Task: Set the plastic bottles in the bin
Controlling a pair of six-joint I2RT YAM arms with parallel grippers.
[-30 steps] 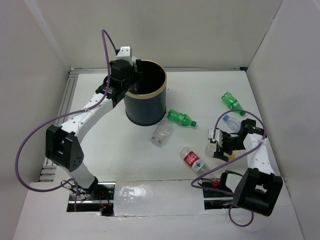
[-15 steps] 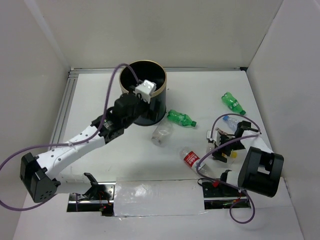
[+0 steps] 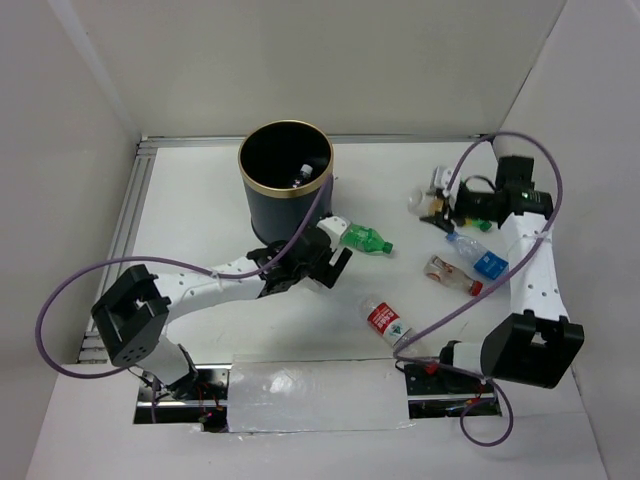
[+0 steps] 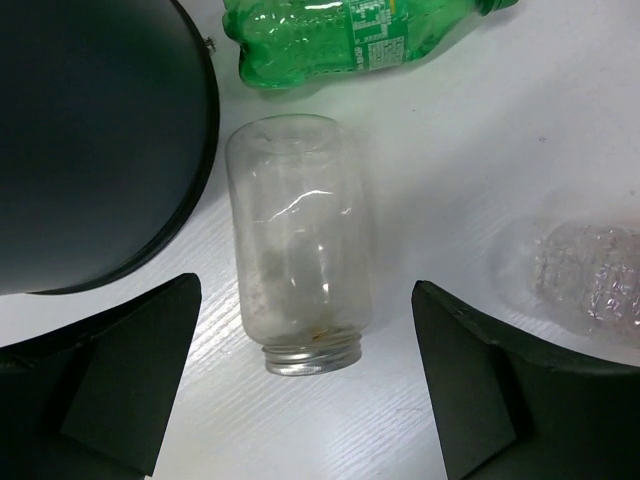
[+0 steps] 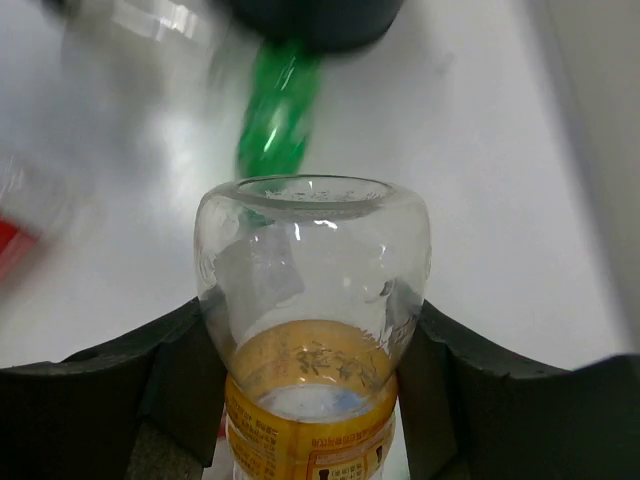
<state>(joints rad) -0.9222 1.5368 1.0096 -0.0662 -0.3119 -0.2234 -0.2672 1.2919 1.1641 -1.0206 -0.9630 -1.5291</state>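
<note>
The bin (image 3: 285, 205) stands at the back centre, a bottle (image 3: 303, 176) inside it. My left gripper (image 3: 325, 262) is open just right of the bin and low over the table. In the left wrist view a clear capless bottle (image 4: 297, 245) lies between the open fingers (image 4: 120, 390), untouched. A green bottle (image 3: 362, 237) lies beyond it. My right gripper (image 3: 438, 200) is shut on a clear bottle with a yellow label (image 5: 310, 330), held above the table at the far right. A red-label bottle (image 3: 385, 320) lies front centre.
A blue-label bottle (image 3: 480, 258) and a bottle with a reddish label (image 3: 447, 270) lie by the right arm. A crinkled clear bottle (image 4: 585, 275) lies right of the left fingers. The bin wall (image 4: 90, 140) is close on their left. White walls enclose the table.
My left arm has swung from the bin's rim down to the table over the clear capless bottle. My right arm has lifted the yellow-label bottle and carried it toward the back.
</note>
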